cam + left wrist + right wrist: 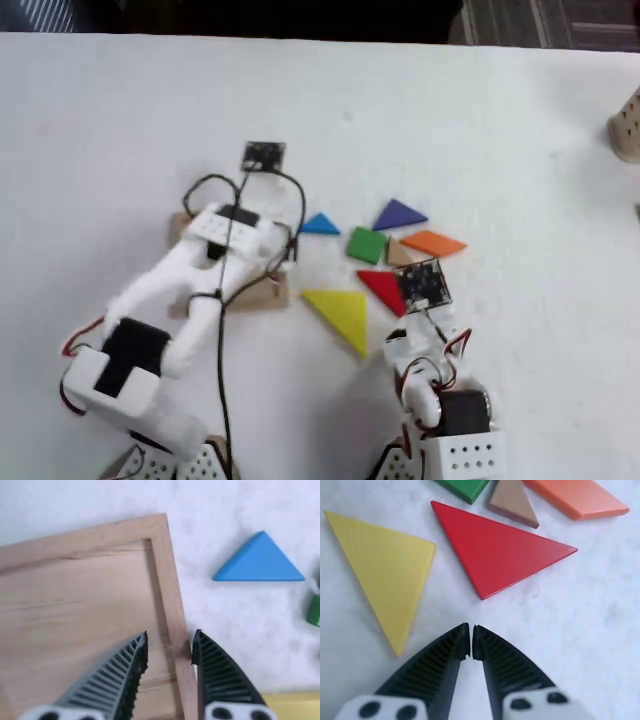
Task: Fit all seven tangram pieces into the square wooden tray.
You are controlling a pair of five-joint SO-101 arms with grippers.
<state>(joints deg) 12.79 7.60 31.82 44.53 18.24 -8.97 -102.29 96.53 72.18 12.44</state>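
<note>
The left end effector [169,650] straddles the tray [167,570] rim, jaws apart, while the right end effector [471,647], jaws together, is just short of the red triangle [500,555]

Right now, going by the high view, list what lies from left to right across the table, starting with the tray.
wooden tray → blue triangle → green square → brown triangle → orange parallelogram
</note>
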